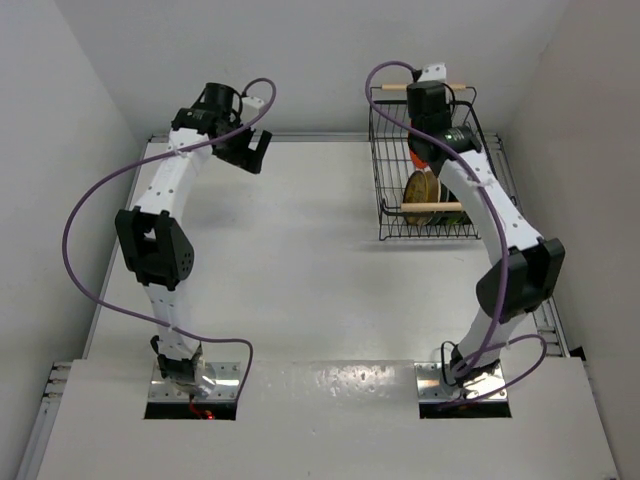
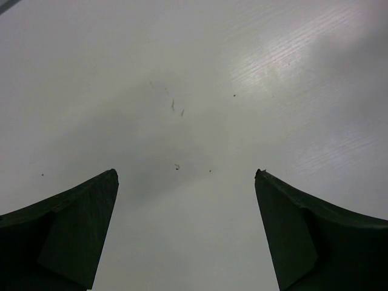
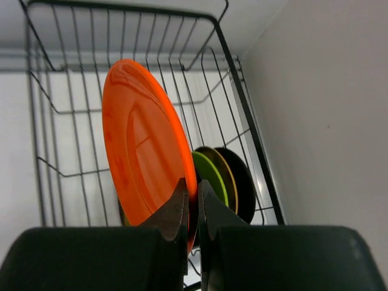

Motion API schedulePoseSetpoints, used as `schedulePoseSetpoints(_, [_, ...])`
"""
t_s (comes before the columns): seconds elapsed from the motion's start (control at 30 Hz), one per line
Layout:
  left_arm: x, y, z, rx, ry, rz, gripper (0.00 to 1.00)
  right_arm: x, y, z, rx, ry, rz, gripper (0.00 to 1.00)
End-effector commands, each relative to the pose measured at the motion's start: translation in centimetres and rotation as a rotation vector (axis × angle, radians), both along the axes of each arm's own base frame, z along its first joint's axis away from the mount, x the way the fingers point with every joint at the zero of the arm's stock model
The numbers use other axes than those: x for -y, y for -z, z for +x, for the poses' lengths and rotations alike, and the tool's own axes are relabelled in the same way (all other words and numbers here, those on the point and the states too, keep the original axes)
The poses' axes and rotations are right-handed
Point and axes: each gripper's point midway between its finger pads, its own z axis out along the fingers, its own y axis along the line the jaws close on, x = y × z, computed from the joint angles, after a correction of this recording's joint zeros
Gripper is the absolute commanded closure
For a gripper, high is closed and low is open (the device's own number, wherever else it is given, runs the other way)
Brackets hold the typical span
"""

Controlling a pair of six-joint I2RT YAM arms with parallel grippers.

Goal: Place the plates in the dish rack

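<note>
The right gripper (image 3: 193, 194) has its jaws clamped on the orange-red plate's (image 3: 142, 157) lower rim, holding it upright above the dish rack (image 3: 242, 103), near the lime green plate (image 3: 212, 176). The left gripper (image 2: 185, 176) hangs above the surface (image 2: 242, 91), jaws wide apart, arm extended forward.

1. This is looking like a robotics lab test cell rather than a home kitchen: plain white panels (image 1: 60, 120) are enclosing a bare white table (image 1: 300, 270) on three sides.
2. Two robot arms, the left arm (image 1: 160, 220) and the right arm (image 1: 495, 215), are standing on metal base plates (image 1: 195, 385) set into cut-outs at the near edge.
3. Purple cables (image 1: 75, 215) are looping loose alongside the arms.
4. Metal rails (image 1: 550, 325) are running along the table's sides.
5. Kitchenware is sitting in this bare setting: a black wire dish rack (image 1: 385, 215) is holding plates (image 3: 212, 176), an orange-red plate (image 3: 139, 145) above them.
</note>
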Motion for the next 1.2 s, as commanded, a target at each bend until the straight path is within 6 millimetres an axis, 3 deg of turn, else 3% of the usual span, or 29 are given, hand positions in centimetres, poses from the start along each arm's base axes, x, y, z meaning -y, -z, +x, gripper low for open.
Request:
schedulePoseSetpoints(0.0, [-0.3, -2.1, -0.7, 0.049, -0.019, -0.006, 0.0, 1.4, 4.2, 0.9, -0.111, 0.046, -0.089, 1.0])
schedulePoseSetpoints(0.17, [-0.5, -1.8, -1.3, 0.039, -0.012, 0.002, 0.0, 0.9, 9.4, 1.3, -0.201, 0.042, -0.071, 1.0])
schedulePoseSetpoints(0.3, [-0.5, -1.4, -1.4, 0.028, -0.012, 0.003, 0.0, 0.4, 12.4, 1.6, -0.255, 0.036, -0.09, 1.0])
schedulePoseSetpoints(0.53, [-0.2, -1.4, -1.5, 0.026, 0.0, -0.011, 0.0, -0.4, 16.0, 1.7, -0.345, 0.005, -0.193, 1.0])
schedulePoseSetpoints(0.83, [-0.2, -1.1, -1.6, 0.017, 0.0, -0.009, 0.0, -1.4, 21.0, 0.7, -0.443, 0.005, -0.158, 1.0])
schedulePoseSetpoints(1.0, [-0.6, -1.1, -1.5, 0.019, -0.002, -0.003, 0.0, -1.5, 20.3, 0.4, -0.421, 0.035, -0.126, 1.0])
schedulePoseSetpoints(1.17, [-0.5, -0.3, -1.5, 0.0, 0.004, -0.008, 0.0, -1.0, 15.5, 0.9, -0.313, 0.055, -0.147, 1.0])
